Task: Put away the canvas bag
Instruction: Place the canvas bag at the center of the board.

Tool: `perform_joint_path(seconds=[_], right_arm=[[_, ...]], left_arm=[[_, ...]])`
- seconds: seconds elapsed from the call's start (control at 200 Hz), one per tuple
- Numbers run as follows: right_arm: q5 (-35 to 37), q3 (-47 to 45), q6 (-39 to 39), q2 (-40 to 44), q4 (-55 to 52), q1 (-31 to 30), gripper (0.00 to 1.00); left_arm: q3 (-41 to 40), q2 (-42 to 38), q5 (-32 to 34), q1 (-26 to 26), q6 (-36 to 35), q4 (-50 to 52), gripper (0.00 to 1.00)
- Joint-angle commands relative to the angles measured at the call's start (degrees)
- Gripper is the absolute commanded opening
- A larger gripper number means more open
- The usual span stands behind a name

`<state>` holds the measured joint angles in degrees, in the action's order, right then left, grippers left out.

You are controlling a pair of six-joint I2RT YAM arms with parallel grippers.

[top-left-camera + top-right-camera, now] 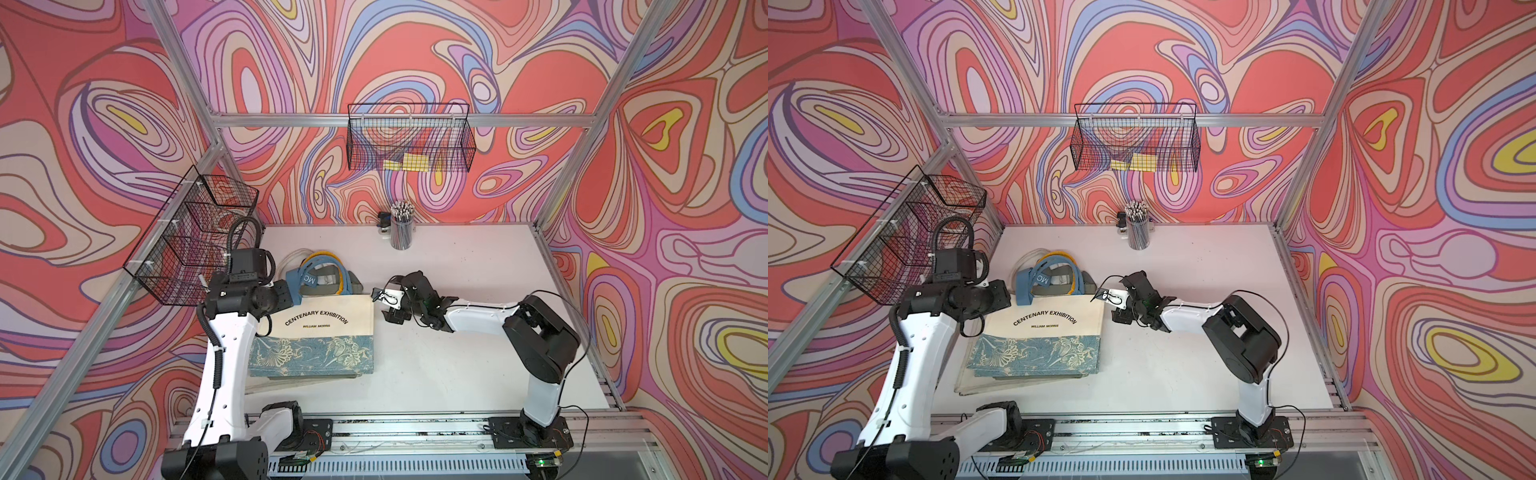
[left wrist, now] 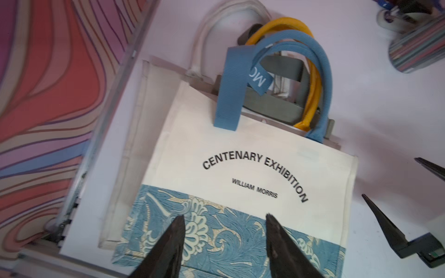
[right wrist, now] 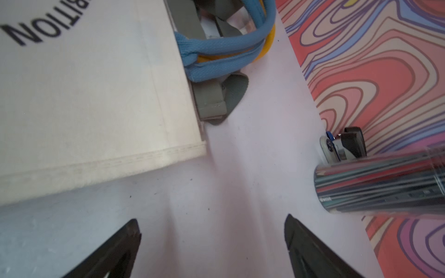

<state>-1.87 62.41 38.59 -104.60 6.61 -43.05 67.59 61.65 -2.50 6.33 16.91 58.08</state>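
Nearest the head camera, the left arm [image 1: 224, 353] rises from the near rail and hides its own gripper in both top views. From the wrist view I record the left gripper [image 2: 224, 217] with fingers spread, hanging over the bag's blue floral band and pinching nothing. The right gripper [image 3: 212, 219] stands wide apart over bare table [image 1: 478, 353], just off the bag's far right corner, empty.

The canvas bag [image 1: 328, 316] lies flat, left of centre, on top of a stack of other bags [image 2: 139, 134]. Of these I see only cream edges, a grey strap and a yellow handle, so I cannot count them. The print reads "CENTENARY EXHIBITION" over "WILLIAM MORRIS". A blue handle [image 2: 228, 89] carries white letters, apparently "MO"; the rest is folded out of sight. The mouth-to-base axis runs far to near, with the handles far and the floral band near.

At the far edge stands a cup of pencils [image 1: 402, 232], with a small dark item [image 1: 384, 220] beside it that I cannot identify. Yellow slips in the back-wall wire basket [image 1: 409, 141] are illegible.
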Motion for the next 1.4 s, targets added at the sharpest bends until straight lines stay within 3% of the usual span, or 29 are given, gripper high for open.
perform_joint_path(seconds=[0.0, 0.08, 0.16, 0.3, 0.441, 0.526, 0.716, 0.871, 0.992, 1.207, 1.277, 1.327, 1.392], right_arm=[[-7.57, 4.21, -8.37, 5.86, -15.24, 0.34, 0.87], [-11.38, 7.24, -12.26, 7.18, -20.41, -0.99, 0.82], [-13.06, 9.66, -11.41, 6.55, -23.03, -4.55, 0.81], [-19.20, 17.06, -14.09, -1.97, -25.77, -8.93, 0.69], [-17.35, 20.96, -13.40, -11.14, -26.31, -11.97, 0.59], [-15.45, 21.96, -13.94, -14.62, -27.04, -12.06, 0.46], [-9.92, 25.87, -12.15, -19.65, -32.07, -12.06, 0.43], [-9.17, 22.79, -14.47, -15.83, -27.27, -12.10, 0.43], [-10.08, 17.63, -18.92, -6.65, -20.67, -10.84, 0.42], [-10.20, 7.50, -25.66, 10.15, -15.97, -3.77, 0.73], [-10.19, 3.82, -26.54, 15.24, -16.02, 0.52, 0.87], [-9.93, 1.51, -26.54, 18.28, -16.77, 4.14, 0.97], [-8.30, -1.55, -27.33, 21.93, -17.48, 9.37, 0.98]], left_arm=[[-6.91, -0.77, -6.21, -1.76, 6.01, -4.50, 0.56], [-12.09, 0.13, -7.86, -3.06, 7.29, -7.89, 0.55], [-16.04, 1.83, -6.99, -4.16, 8.06, -10.94, 0.54], [-18.86, 6.10, -5.36, -4.22, 9.61, -13.73, 0.56], [-21.36, 9.20, -3.04, -4.13, 10.94, -15.49, 0.56], [-22.85, 10.30, -2.65, -4.13, 11.17, -16.48, 0.56], [-23.75, 12.26, -2.77, -3.94, 10.27, -17.26, 0.56], [-22.84, 10.16, -3.86, -3.95, 8.07, -17.95, 0.55], [-22.98, 1.63, -7.73, -4.48, 1.93, -22.93, 0.53], [-29.96, -15.73, -10.08, -4.90, -9.54, -38.99, 0.70], [-32.92, -17.64, -11.12, -4.92, -12.31, -45.72, 0.71], [-35.36, -17.52, -9.82, -4.92, -12.98, -49.95, 0.78], [-40.57, -15.51, -6.76, -4.92, -13.04, -57.92, 0.89]])
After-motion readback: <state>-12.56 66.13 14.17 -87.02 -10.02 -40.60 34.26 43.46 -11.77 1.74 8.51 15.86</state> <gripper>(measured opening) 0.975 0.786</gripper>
